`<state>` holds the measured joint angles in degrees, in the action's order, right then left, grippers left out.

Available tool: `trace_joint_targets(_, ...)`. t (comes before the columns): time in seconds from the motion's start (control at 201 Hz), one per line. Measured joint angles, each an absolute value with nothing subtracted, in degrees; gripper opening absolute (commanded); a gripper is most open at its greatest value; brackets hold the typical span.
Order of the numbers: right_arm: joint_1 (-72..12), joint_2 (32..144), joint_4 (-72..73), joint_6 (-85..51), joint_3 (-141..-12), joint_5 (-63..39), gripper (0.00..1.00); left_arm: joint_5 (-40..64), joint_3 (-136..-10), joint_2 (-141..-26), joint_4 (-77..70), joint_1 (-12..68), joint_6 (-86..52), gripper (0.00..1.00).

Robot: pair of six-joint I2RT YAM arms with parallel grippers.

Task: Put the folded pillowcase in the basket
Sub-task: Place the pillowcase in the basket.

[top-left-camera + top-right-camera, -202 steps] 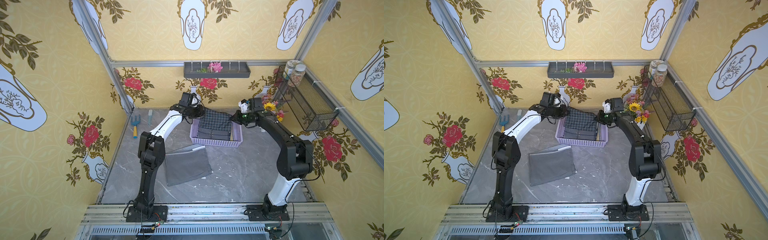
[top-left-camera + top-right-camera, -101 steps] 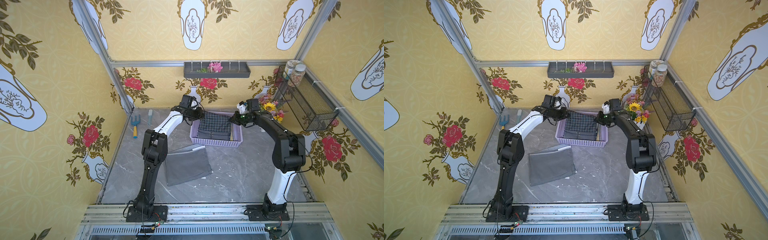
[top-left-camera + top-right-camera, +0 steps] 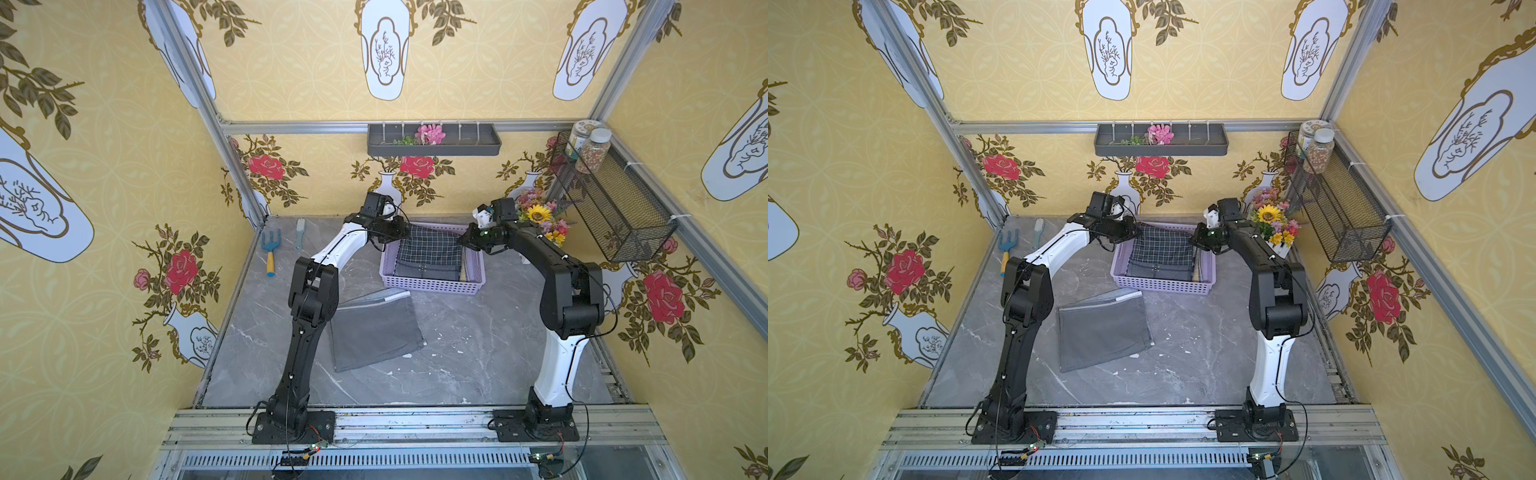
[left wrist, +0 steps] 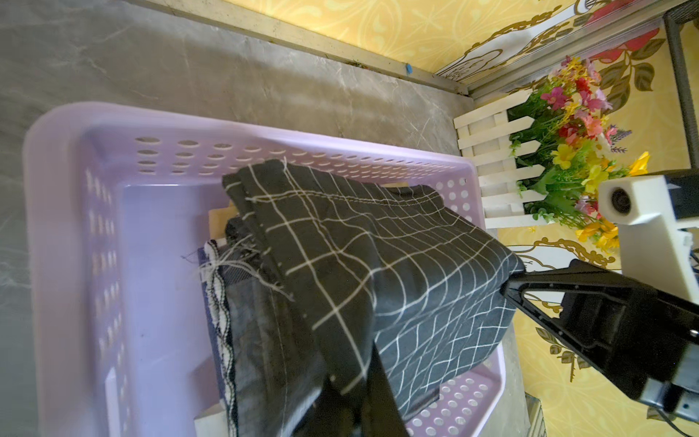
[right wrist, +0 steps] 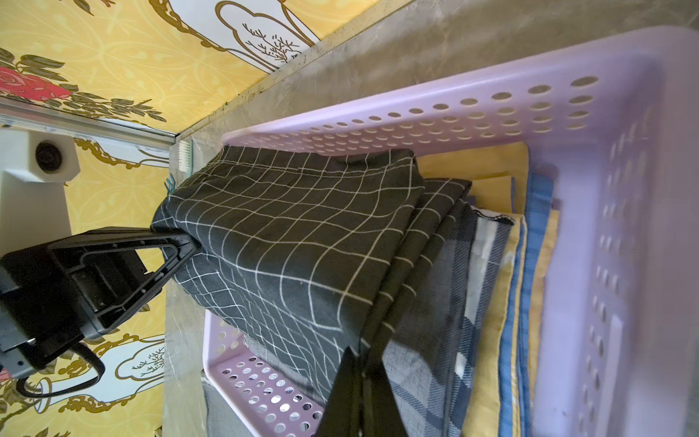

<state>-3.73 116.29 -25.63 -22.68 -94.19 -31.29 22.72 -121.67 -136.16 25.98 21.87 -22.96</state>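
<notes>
Over grey marble (image 3: 478, 332), I hold the pillowcase (image 3: 430, 249) above the basket (image 3: 432, 287): left gripper (image 3: 402, 235) pinches its 9 o'clock end, right gripper (image 3: 463, 242) its 3 o'clock end.

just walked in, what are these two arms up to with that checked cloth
The left gripper and right gripper are each shut on one side of a folded black checked pillowcase, holding it stretched over the lilac basket. Part of it already lies on the folded cloths inside, but neither gripper has let go. A grey cloth lies on the table nearer the arm bases.
</notes>
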Motion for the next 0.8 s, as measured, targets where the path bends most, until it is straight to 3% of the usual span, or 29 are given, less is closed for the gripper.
trace_joint_targets(0.798,-3.7,114.9,-27.4,-21.6,-89.2,-31.9,0.0,25.6,-120.3,-136.1,31.9,21.9,-22.5,0.0)
